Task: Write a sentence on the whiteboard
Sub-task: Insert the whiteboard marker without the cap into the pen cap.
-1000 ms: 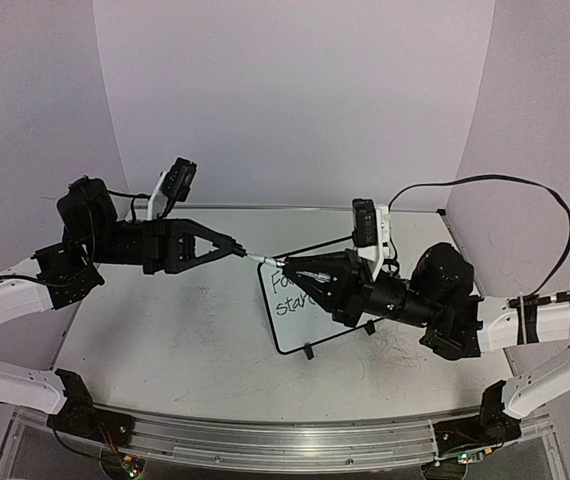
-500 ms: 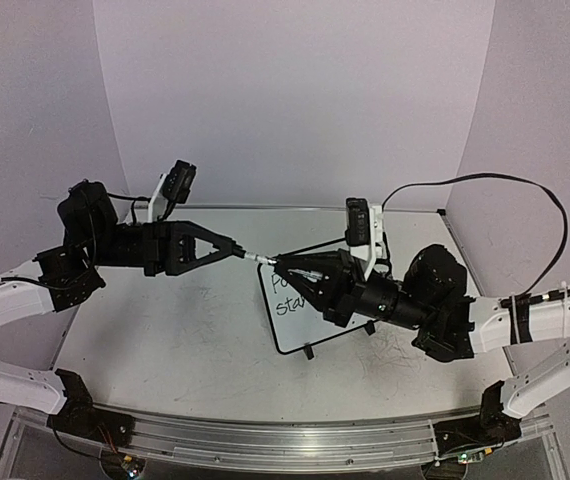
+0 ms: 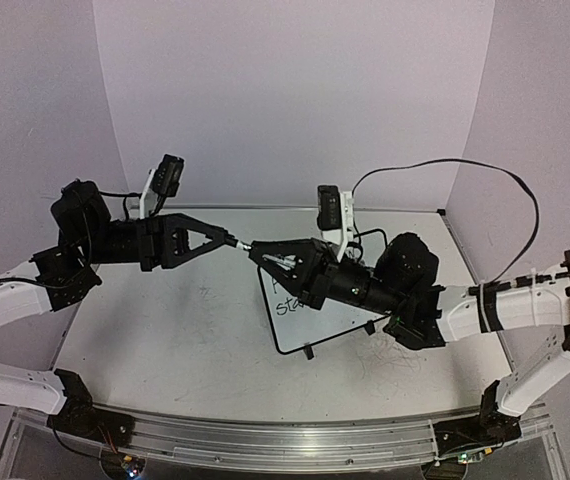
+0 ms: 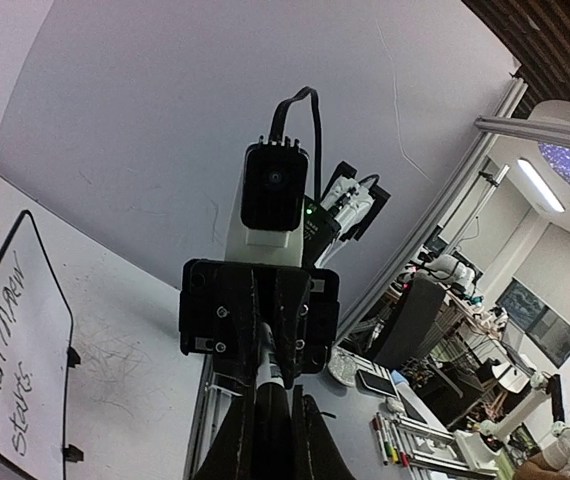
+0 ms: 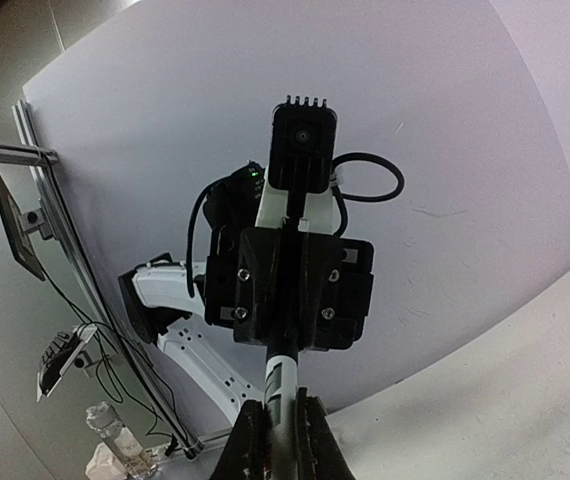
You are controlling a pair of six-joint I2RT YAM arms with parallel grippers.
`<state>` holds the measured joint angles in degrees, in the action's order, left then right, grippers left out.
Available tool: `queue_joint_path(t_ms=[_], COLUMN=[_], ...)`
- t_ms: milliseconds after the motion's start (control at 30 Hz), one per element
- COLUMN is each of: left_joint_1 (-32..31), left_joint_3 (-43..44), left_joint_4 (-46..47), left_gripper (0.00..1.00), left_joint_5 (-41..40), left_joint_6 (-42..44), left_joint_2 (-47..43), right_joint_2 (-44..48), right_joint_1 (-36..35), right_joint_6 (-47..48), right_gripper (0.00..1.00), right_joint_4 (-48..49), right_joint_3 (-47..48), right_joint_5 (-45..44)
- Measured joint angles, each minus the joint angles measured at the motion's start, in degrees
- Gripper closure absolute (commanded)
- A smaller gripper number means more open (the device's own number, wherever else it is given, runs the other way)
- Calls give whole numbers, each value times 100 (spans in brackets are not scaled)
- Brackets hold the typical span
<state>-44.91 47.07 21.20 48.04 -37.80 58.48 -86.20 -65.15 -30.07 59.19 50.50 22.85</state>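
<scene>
The whiteboard (image 3: 337,318) stands tilted on two black feet at the table's middle right. The sentence (image 3: 287,299) is on its left part; in the left wrist view (image 4: 5,372) it reads "Faith in new starts" on the board (image 4: 40,300). My left gripper (image 3: 227,241) and right gripper (image 3: 256,251) meet tip to tip above the board's far left corner, both shut on one marker (image 3: 241,245). In the left wrist view my fingers (image 4: 273,392) grip its black end, and the white barrel (image 4: 268,368) runs into the right gripper. In the right wrist view my fingers (image 5: 277,400) grip the white barrel (image 5: 281,375).
The grey scuffed tabletop (image 3: 165,330) lies between lilac walls. A black cable (image 3: 445,165) loops above the right arm. An aluminium rail (image 3: 265,440) runs along the near edge. Both arms span the space above the table's middle.
My right gripper has moved left and up and closed on the marker that the left gripper holds. The left gripper has shifted slightly left and up.
</scene>
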Motion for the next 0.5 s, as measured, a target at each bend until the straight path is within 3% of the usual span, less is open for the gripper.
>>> queue_joint_path(t_ms=[500], left_joint_1=[61], left_joint_3=[-16], left_joint_4=[545], left_gripper=[100], left_joint_5=[-206], left_joint_6=[181], left_joint_2=[-36], right_joint_2=[-48], right_joint_1=[105], right_joint_6=[-112], right_gripper=[100], right_joint_4=[-693], right_joint_3=[702], right_joint_5=[238])
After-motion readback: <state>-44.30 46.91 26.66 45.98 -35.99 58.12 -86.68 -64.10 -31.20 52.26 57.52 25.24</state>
